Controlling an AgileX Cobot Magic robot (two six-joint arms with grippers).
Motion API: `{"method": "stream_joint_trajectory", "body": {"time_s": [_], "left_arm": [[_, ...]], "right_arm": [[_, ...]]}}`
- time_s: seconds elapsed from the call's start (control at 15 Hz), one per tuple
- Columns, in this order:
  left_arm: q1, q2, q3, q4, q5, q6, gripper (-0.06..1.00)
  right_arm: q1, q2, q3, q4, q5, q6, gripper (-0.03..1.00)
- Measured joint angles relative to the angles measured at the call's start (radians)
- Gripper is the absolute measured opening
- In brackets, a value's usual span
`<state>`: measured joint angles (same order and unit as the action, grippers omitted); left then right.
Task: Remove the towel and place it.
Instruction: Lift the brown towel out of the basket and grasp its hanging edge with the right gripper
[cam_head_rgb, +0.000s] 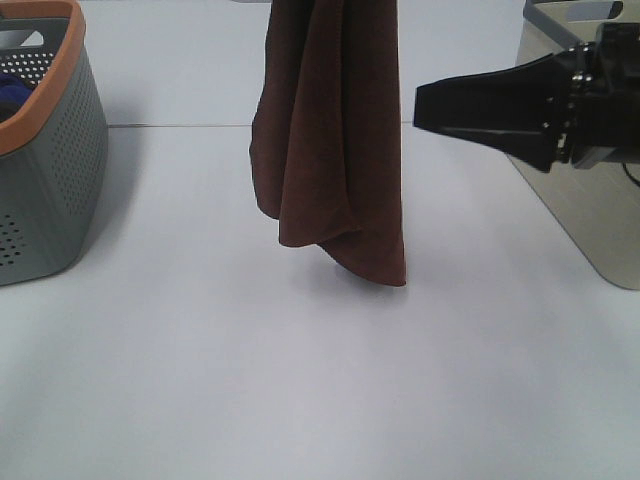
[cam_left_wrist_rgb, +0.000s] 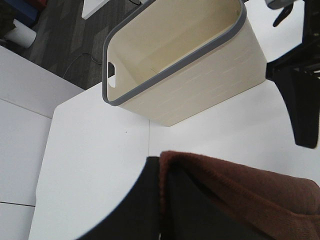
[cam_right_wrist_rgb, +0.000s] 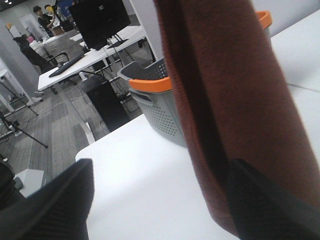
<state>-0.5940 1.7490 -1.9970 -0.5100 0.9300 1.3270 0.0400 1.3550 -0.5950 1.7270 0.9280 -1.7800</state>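
The dark reddish-brown towel (cam_head_rgb: 335, 140) hangs straight down in folds over the middle of the white table (cam_head_rgb: 300, 380). Its lower corner is just above or touching the surface. Its top runs out of the exterior view. In the left wrist view my left gripper (cam_left_wrist_rgb: 162, 200) is shut on the towel (cam_left_wrist_rgb: 250, 192), which drapes over a black finger. My right gripper (cam_head_rgb: 420, 105) is to the right of the towel, level with its middle and pointing at it, a short gap away. In the right wrist view its fingers (cam_right_wrist_rgb: 55, 205) are wide apart and the towel (cam_right_wrist_rgb: 235, 100) hangs ahead of them.
A grey perforated basket with an orange rim (cam_head_rgb: 40, 150) stands at the left edge and holds a blue item (cam_head_rgb: 10, 95); the basket also shows in the right wrist view (cam_right_wrist_rgb: 155, 105). A cream bin with a grey rim (cam_head_rgb: 580, 200) stands at the right, behind my right arm; it also shows in the left wrist view (cam_left_wrist_rgb: 185, 65).
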Motion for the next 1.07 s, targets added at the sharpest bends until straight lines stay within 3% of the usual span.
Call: {"method": "stream_joint_trajectory", "body": {"time_s": [0.07, 0.27, 0.33, 0.47, 0.6, 0.87, 1.07], "left_arm": [[0.000, 0.007, 0.000, 0.000, -0.003, 0.000, 0.00], [0.000, 0.030, 0.000, 0.003, -0.007, 0.000, 0.00], [0.000, 0.032, 0.000, 0.004, -0.007, 0.000, 0.00], [0.000, 0.032, 0.000, 0.004, -0.006, 0.000, 0.00], [0.000, 0.032, 0.000, 0.004, -0.006, 0.000, 0.00], [0.000, 0.032, 0.000, 0.011, 0.002, 0.000, 0.00], [0.000, 0.032, 0.000, 0.030, 0.002, 0.000, 0.00]], "right_arm": [[0.070, 0.000, 0.000, 0.000, -0.053, -0.008, 0.64], [0.259, 0.000, 0.000, 0.001, -0.382, -0.029, 0.64], [0.280, 0.000, 0.000, 0.001, -0.462, -0.034, 0.64], [0.282, 0.008, -0.023, 0.002, -0.535, -0.046, 0.64], [0.282, 0.034, -0.059, 0.002, -0.534, -0.052, 0.64], [0.282, 0.176, -0.137, 0.002, -0.374, -0.055, 0.63], [0.282, 0.166, -0.138, 0.002, -0.343, -0.050, 0.62]]}}
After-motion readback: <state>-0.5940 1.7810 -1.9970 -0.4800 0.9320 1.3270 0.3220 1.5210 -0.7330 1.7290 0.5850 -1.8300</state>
